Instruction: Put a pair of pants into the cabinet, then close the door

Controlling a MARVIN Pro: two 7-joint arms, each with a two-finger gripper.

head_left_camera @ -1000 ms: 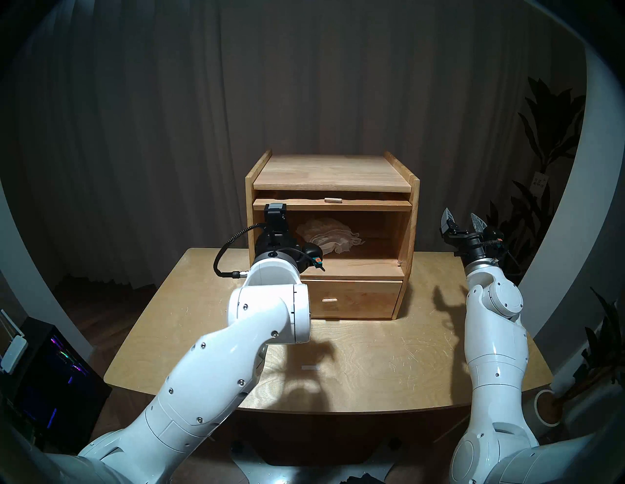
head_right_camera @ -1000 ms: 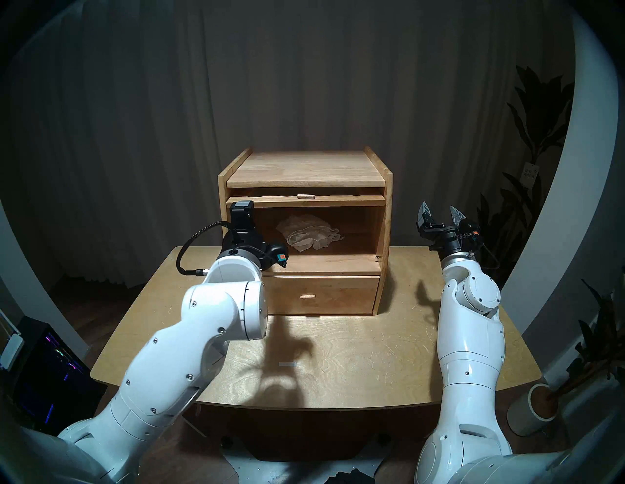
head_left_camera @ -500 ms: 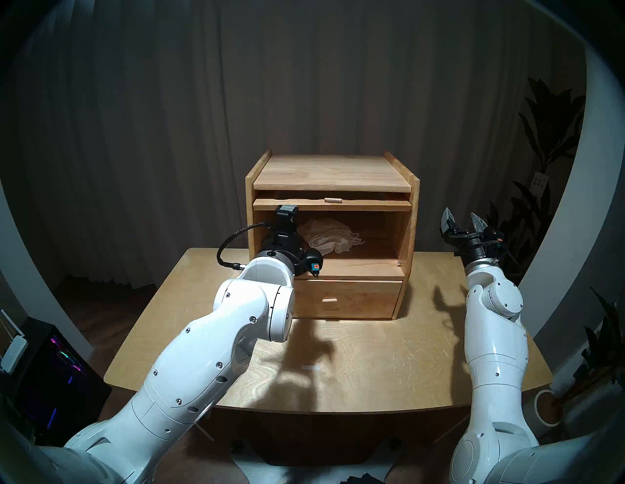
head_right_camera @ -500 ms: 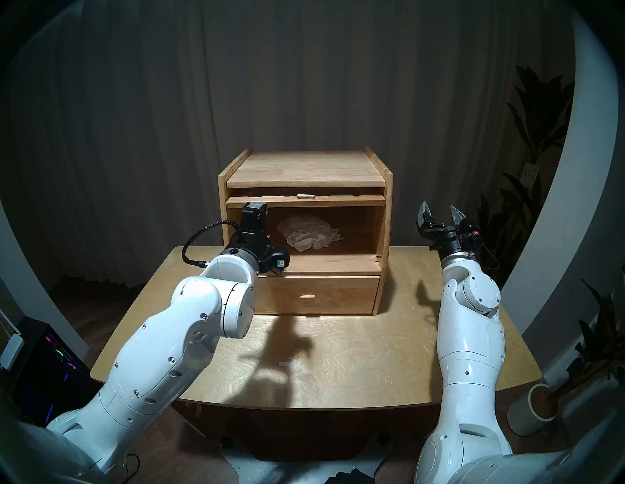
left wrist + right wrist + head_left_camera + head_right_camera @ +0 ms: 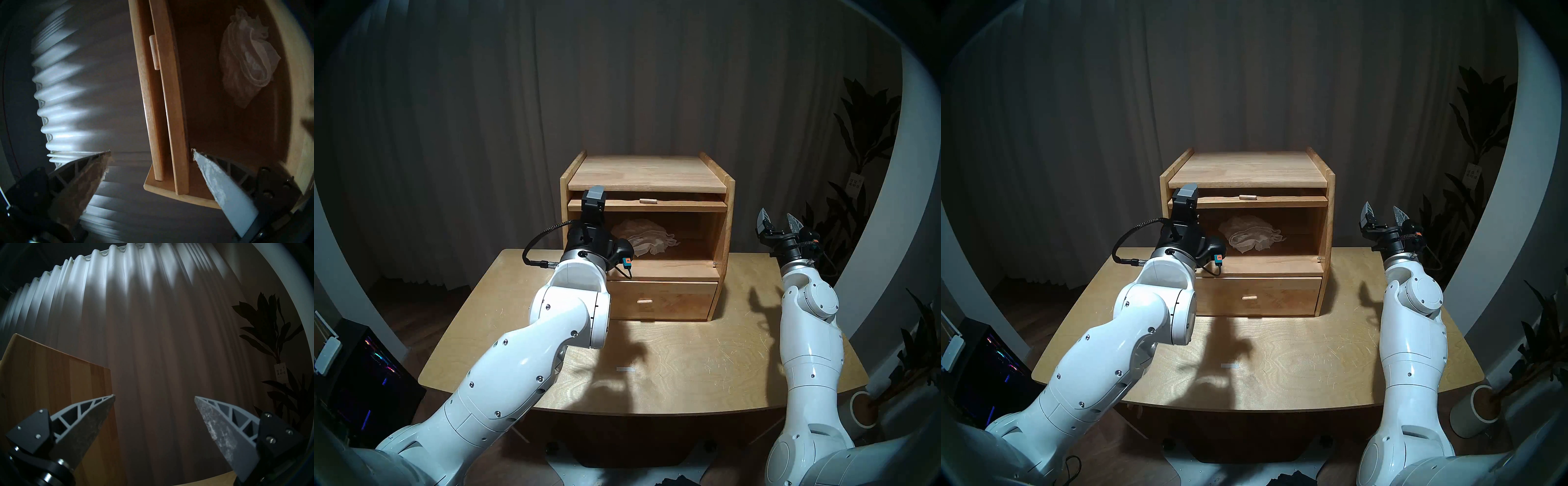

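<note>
White crumpled fabric pants (image 5: 644,237) lie inside light-wood box cabinet (image 5: 729,210); wooden flap door (image 5: 670,205) is still retracted. Left end effector (image 5: 151,153), spread empty, should straddle its edge squarely, then pull evenly. Right end effector (image 5: 778,217) idles agape.

The place looks like a staged home room: floor-length curtains (image 5: 483,135) hang behind a light-wood cabinet (image 5: 648,176) on a plywood counter (image 5: 704,366), with a leafy potted plant (image 5: 863,142) to the cabinet's right.
</note>
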